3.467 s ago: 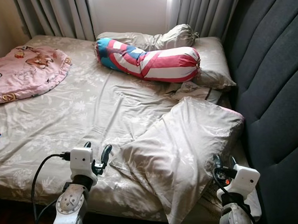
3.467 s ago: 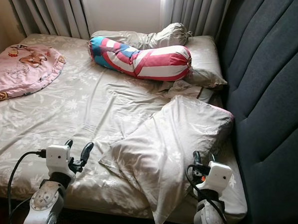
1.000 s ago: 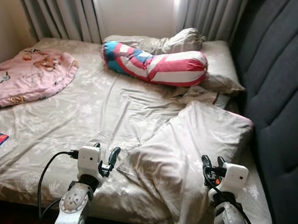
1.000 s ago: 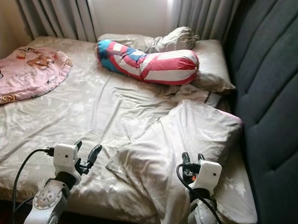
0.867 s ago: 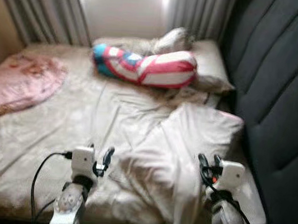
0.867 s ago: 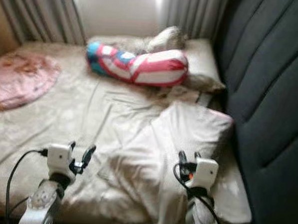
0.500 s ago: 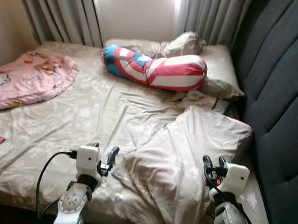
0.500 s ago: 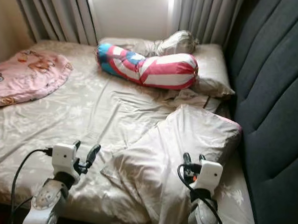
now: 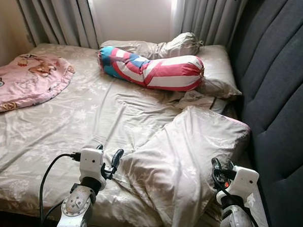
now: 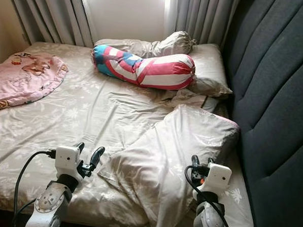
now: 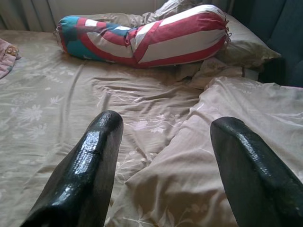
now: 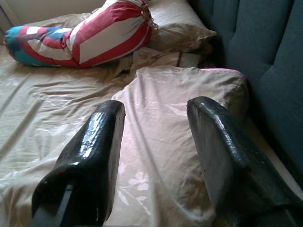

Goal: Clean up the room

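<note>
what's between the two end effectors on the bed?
The near end of the beige pillow, lying askew between the left end effector and right end effector; clear in the left eye view.

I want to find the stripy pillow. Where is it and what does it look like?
Look at the bed, up by the curtains. A long bolster lies across the beige pillows there. It is the one with red, white and blue stripes.

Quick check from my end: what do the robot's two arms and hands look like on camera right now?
Both arms are silver metal with round joint housings, each ending in a white boxy wrist block. The left hand and right hand each have two long, glossy black fingers. A black cable loops from the left wrist; black wiring with a spot of orange-red sits at the right wrist.
</note>
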Robot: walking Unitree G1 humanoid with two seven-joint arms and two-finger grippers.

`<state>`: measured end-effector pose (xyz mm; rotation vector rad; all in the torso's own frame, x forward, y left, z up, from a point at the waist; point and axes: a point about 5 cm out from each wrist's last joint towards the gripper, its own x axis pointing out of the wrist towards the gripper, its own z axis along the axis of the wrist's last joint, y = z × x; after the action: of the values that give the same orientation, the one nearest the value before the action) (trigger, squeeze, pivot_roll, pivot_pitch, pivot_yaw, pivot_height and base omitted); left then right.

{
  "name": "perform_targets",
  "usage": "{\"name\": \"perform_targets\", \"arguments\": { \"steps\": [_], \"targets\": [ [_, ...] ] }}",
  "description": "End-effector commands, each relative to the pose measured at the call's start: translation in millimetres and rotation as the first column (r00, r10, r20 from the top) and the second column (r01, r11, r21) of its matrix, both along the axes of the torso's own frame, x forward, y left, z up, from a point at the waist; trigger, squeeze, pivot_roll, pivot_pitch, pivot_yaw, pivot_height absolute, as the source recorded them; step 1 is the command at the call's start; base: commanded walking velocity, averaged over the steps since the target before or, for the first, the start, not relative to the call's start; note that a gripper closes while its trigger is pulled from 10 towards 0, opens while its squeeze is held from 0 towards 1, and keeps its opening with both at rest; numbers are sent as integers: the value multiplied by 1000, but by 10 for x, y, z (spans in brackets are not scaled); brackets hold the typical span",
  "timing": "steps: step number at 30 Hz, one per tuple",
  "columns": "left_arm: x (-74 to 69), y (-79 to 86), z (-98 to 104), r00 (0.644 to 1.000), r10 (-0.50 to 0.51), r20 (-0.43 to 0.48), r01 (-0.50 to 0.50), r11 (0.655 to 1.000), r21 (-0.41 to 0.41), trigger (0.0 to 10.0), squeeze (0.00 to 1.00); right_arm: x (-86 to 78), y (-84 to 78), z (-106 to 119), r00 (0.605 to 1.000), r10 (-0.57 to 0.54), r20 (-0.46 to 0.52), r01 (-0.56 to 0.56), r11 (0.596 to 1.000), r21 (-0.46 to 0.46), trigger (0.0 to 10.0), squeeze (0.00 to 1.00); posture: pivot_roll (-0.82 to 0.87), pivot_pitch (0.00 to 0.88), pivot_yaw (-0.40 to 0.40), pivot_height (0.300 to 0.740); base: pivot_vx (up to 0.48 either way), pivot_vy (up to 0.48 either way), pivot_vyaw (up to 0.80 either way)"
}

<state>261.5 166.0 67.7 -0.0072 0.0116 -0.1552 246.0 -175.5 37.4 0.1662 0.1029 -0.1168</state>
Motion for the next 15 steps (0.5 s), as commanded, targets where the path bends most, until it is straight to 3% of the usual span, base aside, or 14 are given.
{"name": "perform_targets", "arguments": {
  "steps": [1, 11, 15],
  "targets": [
    [-3, 6, 17, 1000, 1, 5, -1, 1000, -9, 10000, 0, 17, 9, 26, 1000, 1, -1, -1, 1000, -7, 10000, 0, -106, 2, -23, 740, 0, 0, 0],
    [-2, -2, 19, 1000, -2, 4, 2, 1000, -10, 10000, 0, 21, 24, 23, 1000, 5, 5, -5, 1000, -10, 10000, 0, -106, 4, -23, 690, 0, 0, 0],
    [-6, 0, 20, 1000, -2, 4, 2, 1000, -10, 10000, 0, 8, 25, 31, 1000, 4, 17, -4, 1000, -6, 10000, 0, -107, 4, -23, 690, 0, 0, 0]
  ]
}}
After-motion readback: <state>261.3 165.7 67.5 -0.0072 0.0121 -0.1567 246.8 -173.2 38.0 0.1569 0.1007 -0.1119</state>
